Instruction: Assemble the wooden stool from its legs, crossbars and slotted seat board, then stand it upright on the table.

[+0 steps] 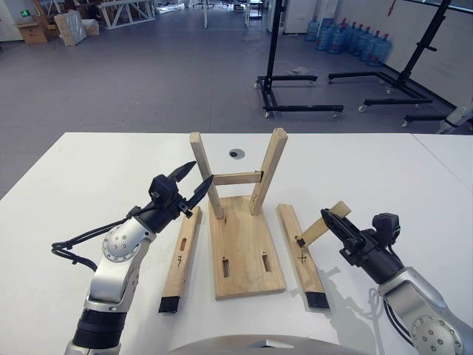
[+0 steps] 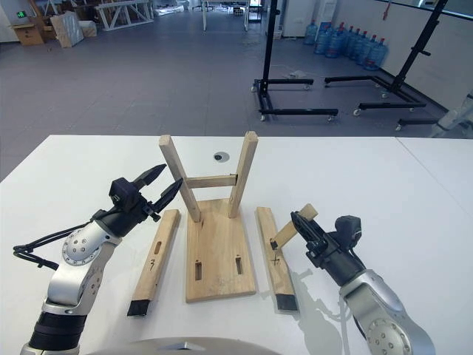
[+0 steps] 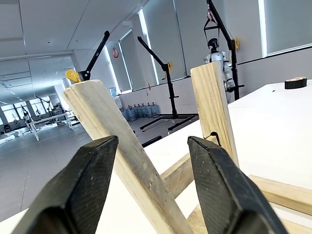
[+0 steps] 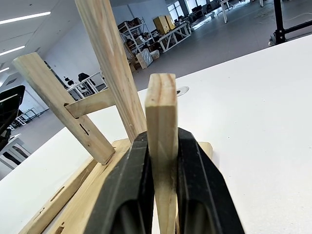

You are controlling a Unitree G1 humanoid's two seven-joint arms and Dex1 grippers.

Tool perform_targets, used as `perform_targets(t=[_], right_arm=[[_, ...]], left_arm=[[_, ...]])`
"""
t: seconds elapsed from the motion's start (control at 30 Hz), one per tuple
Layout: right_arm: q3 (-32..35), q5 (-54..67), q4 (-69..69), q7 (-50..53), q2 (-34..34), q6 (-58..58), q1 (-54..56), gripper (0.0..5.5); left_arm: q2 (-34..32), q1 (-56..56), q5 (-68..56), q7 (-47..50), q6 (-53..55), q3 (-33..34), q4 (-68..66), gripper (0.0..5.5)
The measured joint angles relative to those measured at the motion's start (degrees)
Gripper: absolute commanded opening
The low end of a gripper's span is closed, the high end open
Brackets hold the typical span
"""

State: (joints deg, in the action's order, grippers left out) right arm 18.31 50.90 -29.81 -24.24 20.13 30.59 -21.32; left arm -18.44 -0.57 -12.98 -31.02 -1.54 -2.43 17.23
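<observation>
While right hand (image 1: pixel 329 219) pinches a tilted crossbar (image 1: pixel 314 231), lower end on the loose leg (image 1: pixel 307 268) below it, left hand (image 1: pixel 202 172) is spread, standing leg (image 1: pixel 199 151) at its tips. Seat board (image 1: pixel 247 259) flat on bench (image 1: pixel 74 185) between both hands.

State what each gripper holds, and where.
Right gripper clamps a crossbar partway along its length, by its sides. Left gripper is open, holding nothing.

Left gripper (image 1: pixel 201 174) hovers, fingers (image 1: pixel 181 174) spread apart; right gripper (image 1: pixel 330 222) raised, fingers (image 4: pixel 131 185) clamped.
</observation>
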Motion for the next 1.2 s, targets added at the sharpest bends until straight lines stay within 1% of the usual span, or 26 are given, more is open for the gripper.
perform_targets(t=[0.3, 0.5, 0.7, 1.2], right_arm=[[1.3, 0.8, 0.4, 0.8, -0.3, 0.4, 0.5, 0.38], [2.2, 3.1, 0.6, 1.9, 0.3, 3.1, -0.9, 0.38], [3.7, 6.4, -0.5, 1.6, 0.5, 3.2, -1.9, 0.38], [6.1, 7.6, -0.6, 1.2, 0.5, 2.3, -2.6, 0.38]], left_arm=[[0.0, -1.7, 0.0, -0.5, 0.0, -0.1, -1.6, 2.62], [0.0, -1.7, 0.0, -0.8, 0.0, -0.2, -1.8, 2.62], [0.0, -1.6, 0.1, -0.9, 0.0, -0.6, -2.1, 2.62], [0.0, -1.6, 0.3, -1.0, -0.5, -1.1, -2.8, 2.62]])
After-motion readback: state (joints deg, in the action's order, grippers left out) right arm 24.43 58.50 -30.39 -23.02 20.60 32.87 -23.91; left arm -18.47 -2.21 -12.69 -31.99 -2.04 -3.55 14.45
